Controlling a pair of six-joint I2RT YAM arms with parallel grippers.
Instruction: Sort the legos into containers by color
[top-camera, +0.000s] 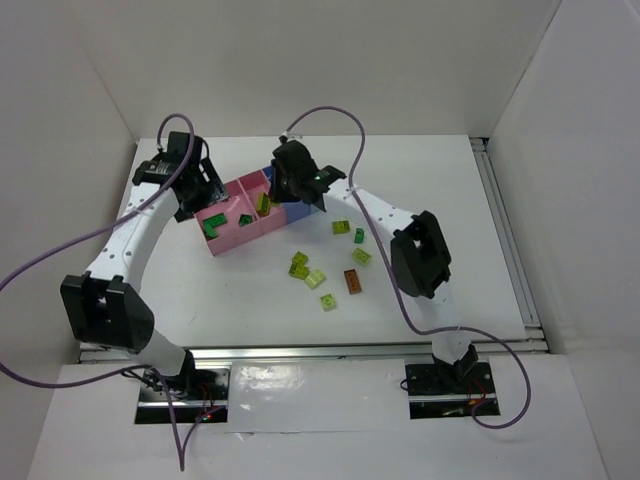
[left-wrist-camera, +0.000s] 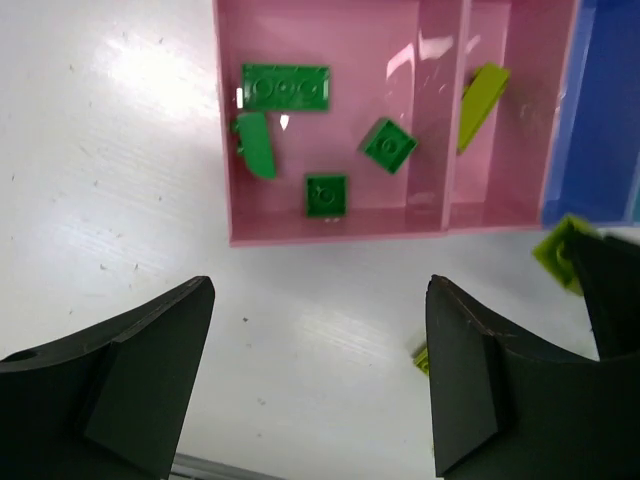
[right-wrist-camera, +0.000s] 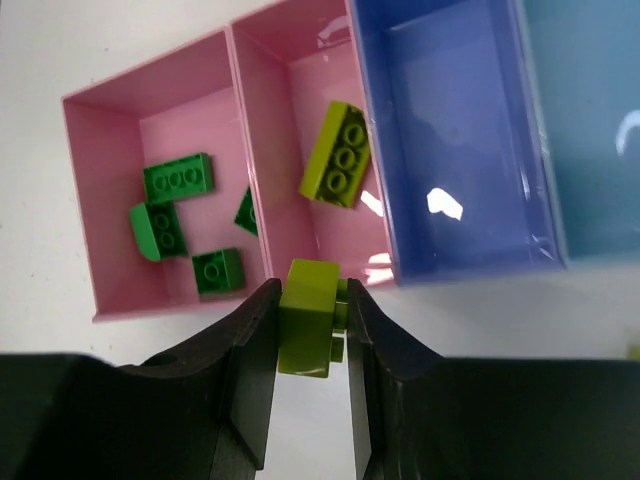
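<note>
Four joined containers (top-camera: 222, 236) stand mid-table: two pink, a darker blue (right-wrist-camera: 440, 110) and a light blue (right-wrist-camera: 590, 120). The outer pink bin (left-wrist-camera: 300, 225) holds several dark green legos (left-wrist-camera: 285, 87). One yellow-green brick (right-wrist-camera: 338, 155) leans inside the second pink bin (right-wrist-camera: 290, 70). My right gripper (right-wrist-camera: 311, 292) is shut on a yellow-green brick (right-wrist-camera: 308, 320), hanging just off that bin's near wall. My left gripper (left-wrist-camera: 320, 290) is open and empty over bare table in front of the outer pink bin.
Loose legos lie right of the bins and nearer the arms: several yellow-green ones (top-camera: 298, 265), a dark green one (top-camera: 359, 235) and an orange-brown one (top-camera: 352, 281). White walls enclose the table. A metal rail (top-camera: 510, 230) runs down its right edge.
</note>
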